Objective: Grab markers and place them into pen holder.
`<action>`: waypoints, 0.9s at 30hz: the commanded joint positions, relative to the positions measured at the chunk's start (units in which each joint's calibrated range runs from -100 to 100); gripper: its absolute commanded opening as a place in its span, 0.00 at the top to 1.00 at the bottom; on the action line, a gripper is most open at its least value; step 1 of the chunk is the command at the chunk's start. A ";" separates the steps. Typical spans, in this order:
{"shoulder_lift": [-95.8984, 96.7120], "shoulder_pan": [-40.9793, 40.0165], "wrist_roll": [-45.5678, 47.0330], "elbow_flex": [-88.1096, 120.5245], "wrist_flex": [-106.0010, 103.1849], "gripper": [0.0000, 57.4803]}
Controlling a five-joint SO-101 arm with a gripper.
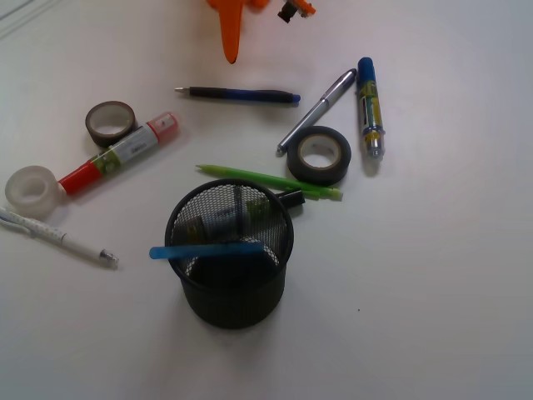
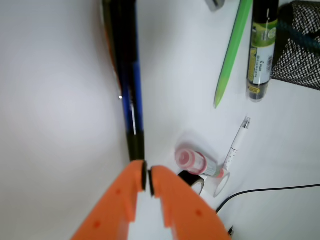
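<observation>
The black mesh pen holder [image 1: 231, 275] stands at the front centre, with a blue stick [image 1: 208, 250] lying across its rim. The black-capped marker [image 1: 291, 198] lies on the table against its far side, partly seen through the mesh; in the wrist view it [image 2: 262, 50] lies beside the holder [image 2: 300, 55]. The red-capped marker [image 1: 121, 154] lies at the left and shows in the wrist view [image 2: 195, 161]. The blue-capped marker [image 1: 369, 104] lies at the right. My orange gripper [image 1: 231, 54] hangs at the top, shut and empty [image 2: 147, 177], over the end of the blue-black pen [image 2: 131, 75].
A blue-black pen [image 1: 241, 94], a silver pen [image 1: 318, 110] and a green pen [image 1: 271, 181] lie around the holder. A black tape roll [image 1: 319, 154], a brown roll [image 1: 111, 122], a clear roll [image 1: 32, 190] and a white pen [image 1: 58, 237] also lie on the table. A black cable [image 2: 270, 191] runs at the wrist view's right.
</observation>
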 commanded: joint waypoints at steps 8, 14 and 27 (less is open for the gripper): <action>-1.51 -0.47 0.73 -1.13 -2.59 0.40; -1.51 -0.62 0.34 -1.49 -2.59 0.39; 26.37 1.25 -4.30 -39.36 6.16 0.40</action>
